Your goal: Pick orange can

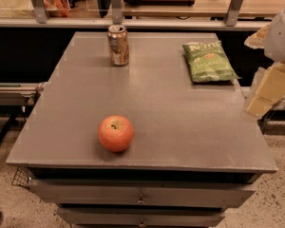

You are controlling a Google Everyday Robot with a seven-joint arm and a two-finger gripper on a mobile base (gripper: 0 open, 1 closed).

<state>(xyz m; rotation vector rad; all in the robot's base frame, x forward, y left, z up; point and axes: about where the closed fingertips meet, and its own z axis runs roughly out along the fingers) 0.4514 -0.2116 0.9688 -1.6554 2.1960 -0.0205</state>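
Observation:
The orange can (118, 45) stands upright near the far left of the grey table top (180, 127). It has a tan-orange and whitish body and a silver top with a pull tab. A round red-orange apple (116, 133) sits near the table's front edge, left of centre. My gripper (268, 91) shows as pale yellowish parts under a white arm segment at the right edge of the camera view. It is beyond the table's right side, far from the can, and holds nothing that I can see.
A green chip bag (209, 61) lies flat at the far right of the table. Drawers (140, 197) run below the front edge. A shelf with metal posts (116, 4) stands behind the table. Speckled floor lies on both sides.

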